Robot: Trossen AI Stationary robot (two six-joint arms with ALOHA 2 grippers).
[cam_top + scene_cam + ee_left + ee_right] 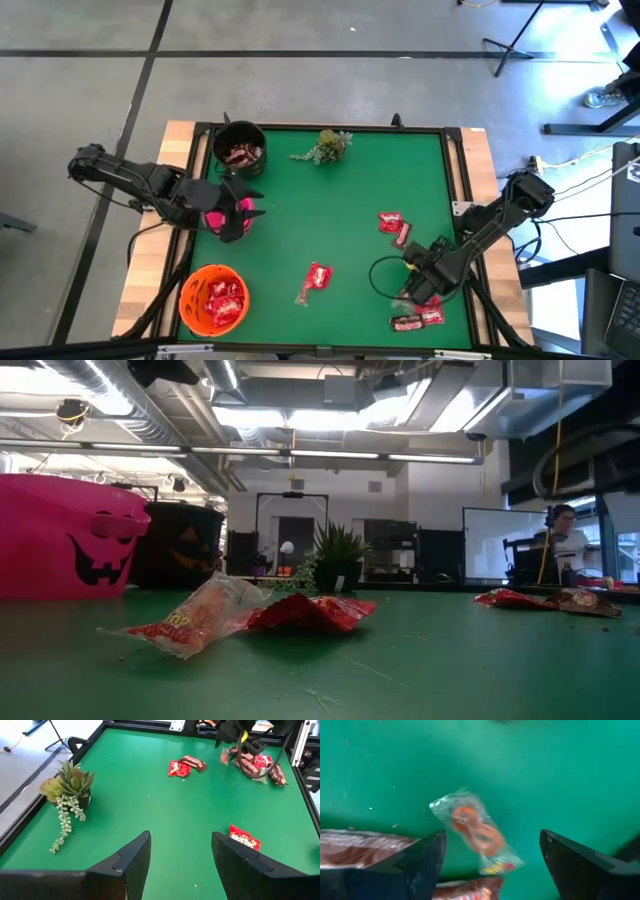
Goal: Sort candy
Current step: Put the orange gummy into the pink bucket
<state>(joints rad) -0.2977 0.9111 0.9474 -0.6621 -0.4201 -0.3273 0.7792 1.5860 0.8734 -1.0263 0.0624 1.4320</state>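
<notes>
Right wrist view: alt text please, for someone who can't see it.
The right gripper hangs open just above the green table, its dark fingers either side of a clear-wrapped orange candy. Brown-maroon bars lie beside it.

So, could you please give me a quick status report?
Left gripper open over pink bucket. Right gripper open above clear-wrapped orange candy. Nothing blocking.

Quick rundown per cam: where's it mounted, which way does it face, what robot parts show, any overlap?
High: overhead, straight down; both arms, green table.
Low: table height, level across to the room; bit of left gripper at top edge.
Left wrist: past open left tool across table; right arm far off.
Right wrist: down past open right tool at clear-wrapped candy.
Shared: leafy sprig in high, low, left wrist.
</notes>
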